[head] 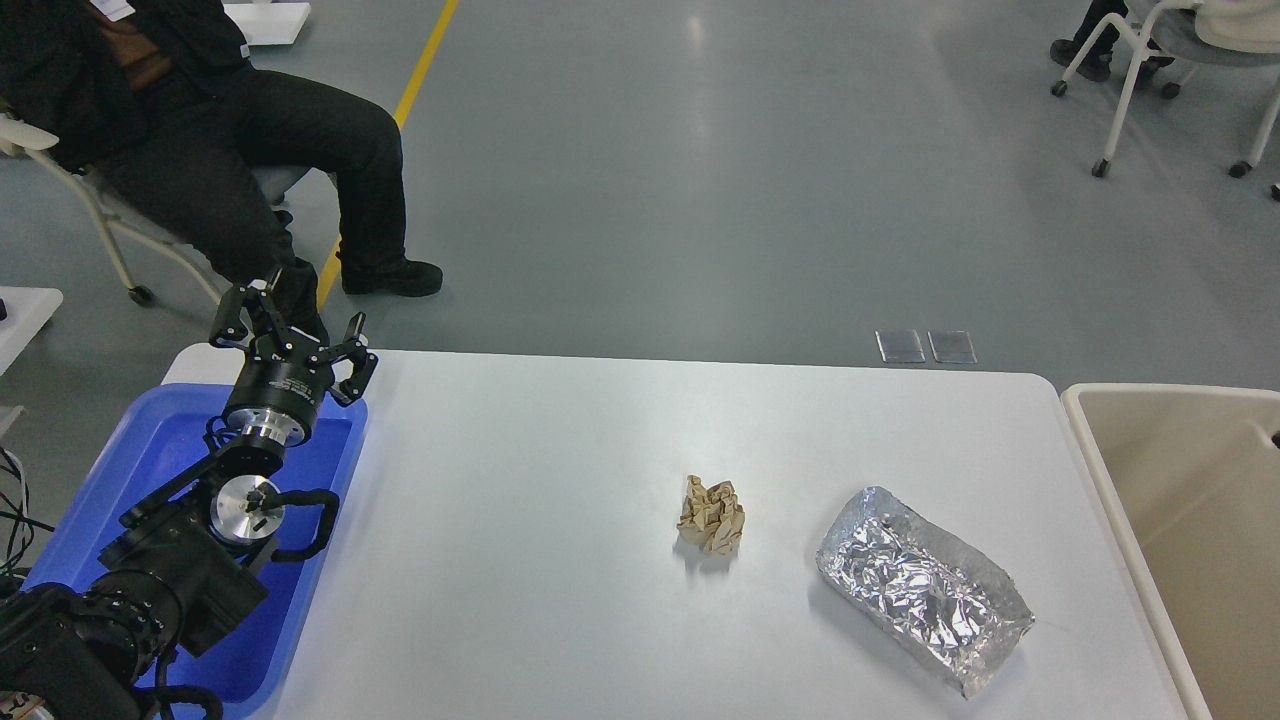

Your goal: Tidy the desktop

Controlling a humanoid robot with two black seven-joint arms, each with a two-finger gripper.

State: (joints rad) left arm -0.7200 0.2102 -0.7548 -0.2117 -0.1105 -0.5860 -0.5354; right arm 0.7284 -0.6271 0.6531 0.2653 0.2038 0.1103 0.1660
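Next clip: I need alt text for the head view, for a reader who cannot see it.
A white desktop holds a crumpled brown paper ball and, to its right, a crumpled foil tray. The left end effector, open and empty, hangs over a blue tray at the desktop's left end; a beige bin stands at the right.

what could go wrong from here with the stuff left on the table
1. The crumpled brown paper is light and loose on the desktop; a closing grip may push it away instead of catching it.
2. The foil tray is thin and creased, near the desktop's right side by the beige bin; a nudge could crush it or slide it off.
3. The left gripper, open over the blue tray, sits far from both items, so reach looks long.
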